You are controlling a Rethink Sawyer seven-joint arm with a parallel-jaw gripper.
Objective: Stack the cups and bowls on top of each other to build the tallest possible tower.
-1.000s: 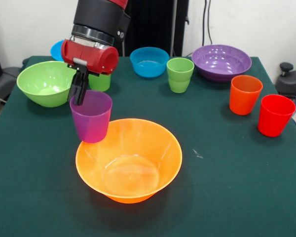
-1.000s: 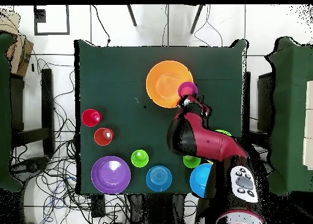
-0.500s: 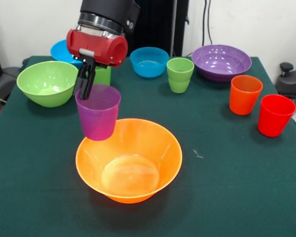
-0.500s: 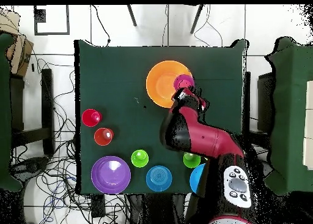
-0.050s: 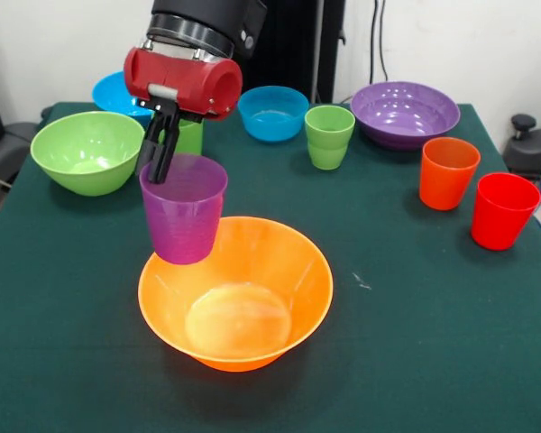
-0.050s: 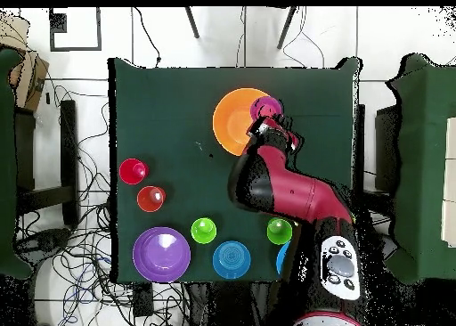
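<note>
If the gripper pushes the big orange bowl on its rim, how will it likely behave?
The orange bowl looks thin, glossy plastic, so probably light and apt to slide. Its base is narrower than its rim, so a rim push may tip it.

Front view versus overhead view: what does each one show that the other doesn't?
Only the front view shows the lime green bowl and the gripper pinching the purple cup's rim. Only the overhead view shows the whole arm, which hides that green bowl, plus the cable-strewn floor. Both show the purple cup held over the orange bowl's edge.
</note>
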